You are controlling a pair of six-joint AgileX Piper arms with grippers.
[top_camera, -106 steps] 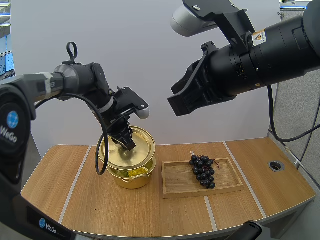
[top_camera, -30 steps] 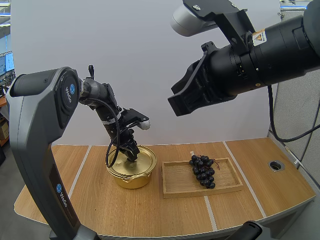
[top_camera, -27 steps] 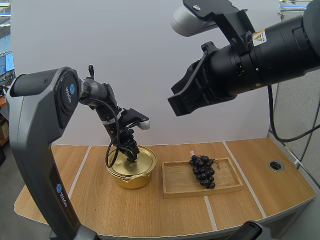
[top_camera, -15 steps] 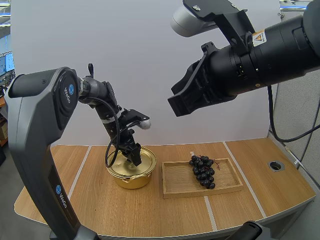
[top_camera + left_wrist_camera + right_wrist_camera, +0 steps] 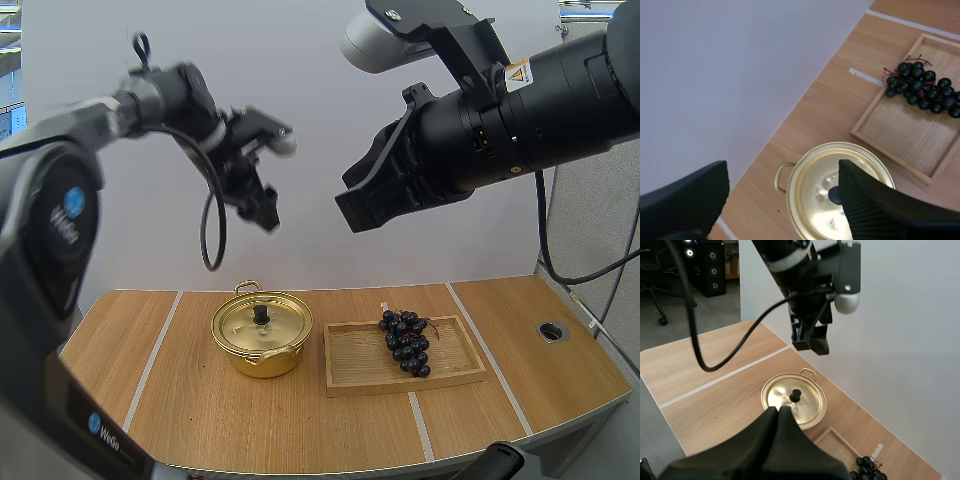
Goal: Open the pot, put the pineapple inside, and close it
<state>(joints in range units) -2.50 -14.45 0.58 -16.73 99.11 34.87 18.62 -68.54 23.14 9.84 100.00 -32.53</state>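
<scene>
The shiny gold pot (image 5: 262, 347) sits on the wood table (image 5: 200, 420). Its round lid (image 5: 262, 324) is on, with a black knob (image 5: 261, 313) on top. Beside it, dark round grapes (image 5: 405, 342) lie in a flat wood tray (image 5: 352, 360). My left gripper (image 5: 266, 208) hangs high above the pot with its ribbed fingers wide apart, holding nothing. My right gripper (image 5: 778, 411) looks pressed together into one dark point.
</scene>
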